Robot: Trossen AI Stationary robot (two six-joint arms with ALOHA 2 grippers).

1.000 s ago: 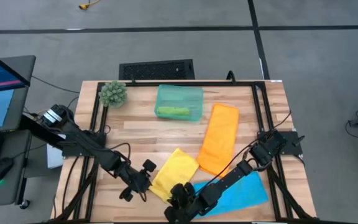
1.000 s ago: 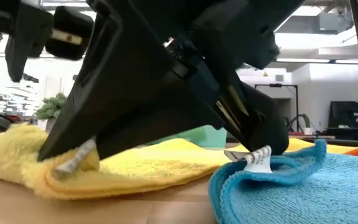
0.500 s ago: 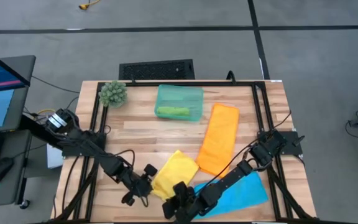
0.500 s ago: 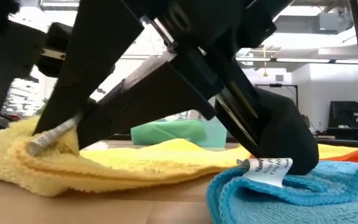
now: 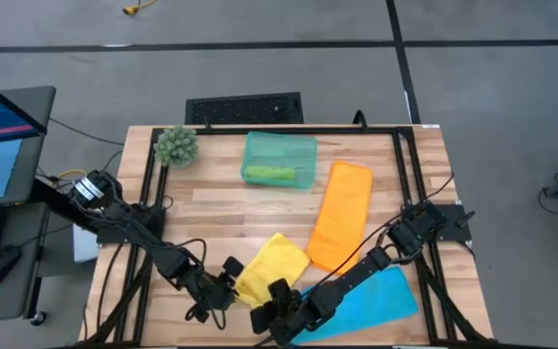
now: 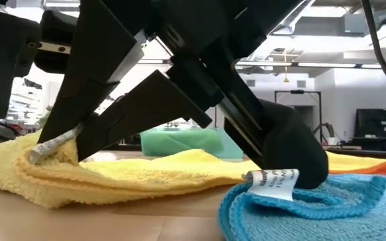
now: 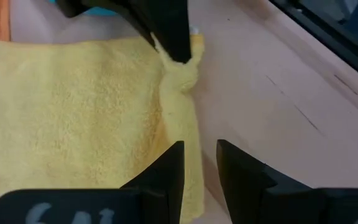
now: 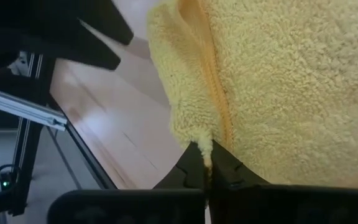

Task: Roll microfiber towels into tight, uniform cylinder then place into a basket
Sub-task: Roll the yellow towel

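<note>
The yellow towel (image 5: 274, 267) lies flat on the wooden table near its front edge. My right gripper (image 5: 262, 308) is shut on the towel's near corner, and the dark body behind it lies on the blue towel (image 6: 313, 214). My left gripper (image 7: 201, 165) stands open just above the yellow towel's left edge (image 7: 188, 124), clear of the cloth in the low view. The orange towel (image 5: 340, 215) lies spread out farther back. The teal basket (image 5: 279, 160) at the back holds a green roll (image 5: 267, 174). My right gripper pinches the yellow towel's near corner (image 8: 205, 144) between its two fingers, where the edge is bunched into a fold beside a white label (image 6: 53, 142). The fingers come slanting down from the table's right. The corner is raised a little; the towel's remainder lies on the table.
A spiky green plant ball (image 5: 175, 145) sits at the far left corner. A black frame (image 5: 400, 184) runs along the table's sides. Bare wood (image 5: 211, 208) shows between the basket and the yellow towel.
My right gripper has rolled about its own line while staying in place, lifting and turning the pinched yellow corner. The blue towel's raised edge has sunk flatter under it. My left gripper has gone a little down and toward the yellow towel's left edge.
</note>
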